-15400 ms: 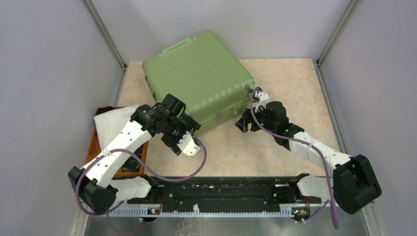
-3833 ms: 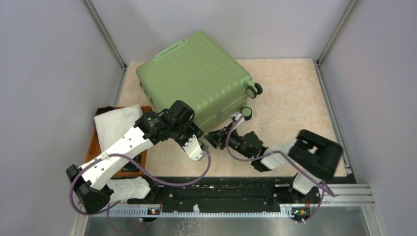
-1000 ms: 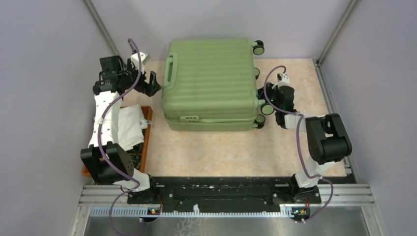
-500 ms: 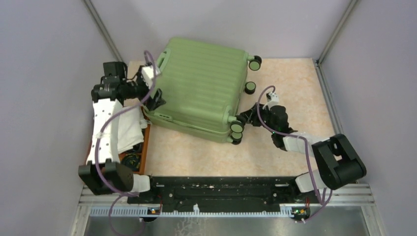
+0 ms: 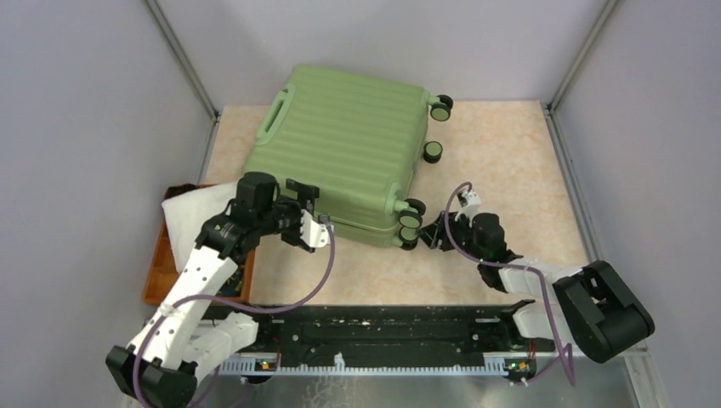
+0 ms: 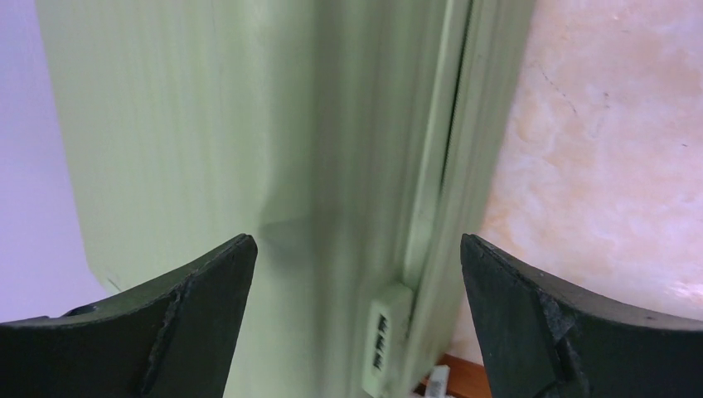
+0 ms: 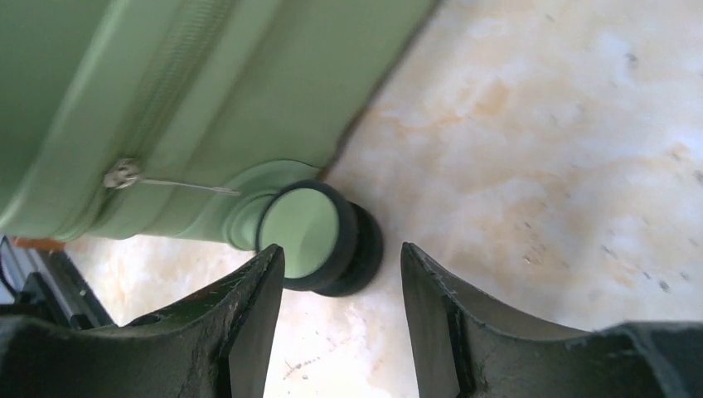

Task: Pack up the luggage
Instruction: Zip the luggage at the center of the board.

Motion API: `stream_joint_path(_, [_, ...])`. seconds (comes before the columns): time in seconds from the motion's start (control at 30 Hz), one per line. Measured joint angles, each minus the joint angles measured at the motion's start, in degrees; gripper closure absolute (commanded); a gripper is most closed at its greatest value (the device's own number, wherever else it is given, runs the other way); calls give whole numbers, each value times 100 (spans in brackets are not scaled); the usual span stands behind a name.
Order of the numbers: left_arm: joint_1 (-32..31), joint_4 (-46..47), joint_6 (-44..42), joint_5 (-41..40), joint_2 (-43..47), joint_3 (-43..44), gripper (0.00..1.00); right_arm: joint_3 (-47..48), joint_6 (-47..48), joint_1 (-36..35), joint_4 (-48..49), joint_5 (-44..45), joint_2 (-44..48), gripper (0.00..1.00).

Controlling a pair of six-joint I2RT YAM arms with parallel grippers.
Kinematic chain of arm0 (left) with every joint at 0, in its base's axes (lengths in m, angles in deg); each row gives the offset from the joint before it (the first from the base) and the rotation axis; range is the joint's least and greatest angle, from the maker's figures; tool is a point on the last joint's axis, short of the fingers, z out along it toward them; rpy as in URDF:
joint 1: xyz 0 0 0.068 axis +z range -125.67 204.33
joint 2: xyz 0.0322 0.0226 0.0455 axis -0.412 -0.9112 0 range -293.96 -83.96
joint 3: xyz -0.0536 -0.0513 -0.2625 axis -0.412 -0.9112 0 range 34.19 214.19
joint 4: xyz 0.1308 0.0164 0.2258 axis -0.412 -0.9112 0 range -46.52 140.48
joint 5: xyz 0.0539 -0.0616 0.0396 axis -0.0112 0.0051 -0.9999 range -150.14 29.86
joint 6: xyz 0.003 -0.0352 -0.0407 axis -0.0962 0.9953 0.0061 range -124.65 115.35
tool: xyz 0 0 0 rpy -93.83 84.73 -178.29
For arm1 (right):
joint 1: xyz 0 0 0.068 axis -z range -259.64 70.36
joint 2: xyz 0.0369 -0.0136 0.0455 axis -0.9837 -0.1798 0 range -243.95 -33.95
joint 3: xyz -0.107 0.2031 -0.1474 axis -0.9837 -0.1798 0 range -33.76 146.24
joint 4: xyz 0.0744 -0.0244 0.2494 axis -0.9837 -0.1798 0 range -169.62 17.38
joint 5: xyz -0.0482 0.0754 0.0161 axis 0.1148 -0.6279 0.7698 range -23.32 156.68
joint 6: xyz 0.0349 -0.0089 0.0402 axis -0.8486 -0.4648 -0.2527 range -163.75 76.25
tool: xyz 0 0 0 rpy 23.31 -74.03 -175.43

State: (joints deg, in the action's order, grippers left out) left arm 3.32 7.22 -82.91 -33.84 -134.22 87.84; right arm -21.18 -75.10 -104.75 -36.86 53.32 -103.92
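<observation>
Plainly unopened, the luggage lies flat in the upper middle of the worktop, handle end upper left, wheels right.
Both hands sit at its near edge, fingers spread, holding nothing: the left hand faces the seam near the lower-left corner, the right hand frames a wheel at the lower-right corner. The zip pull shows just upper left of that wheel, so the right hand looks nearer to start the zip.
</observation>
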Motion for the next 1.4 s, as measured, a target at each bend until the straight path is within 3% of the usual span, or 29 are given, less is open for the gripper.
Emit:
stream_joint_path(0.3, [-584, 337, -175, -157, -719, 439, 1, -317, 629, -103, 2203, -894, -660, 46])
stream_joint_path(0.6, [-2142, 247, -94, -216, -1263, 1231, 1, -179, 603, -105, 4371, -1860, -2363, 48])
stream_joint_path(0.97, [-2544, 243, -66, -437, -1628, 1320, 1, 26, 501, -105, 4937, -2343, -2964, 52])
stream_joint_path(1.1, [-2562, 345, 133, -527, -1569, 1272, 1, 85, 516, -105, 5007, -2387, -2962, 63])
stream_joint_path(1.3, [-2562, 393, 463, -715, -1394, 1161, 1, 177, 498, -105, 5018, -2413, -2929, 98])
stream_joint_path(1.4, [-2557, 433, 828, -872, -1375, 1167, 1, 173, 428, -116, 5007, -2485, -2815, 100])
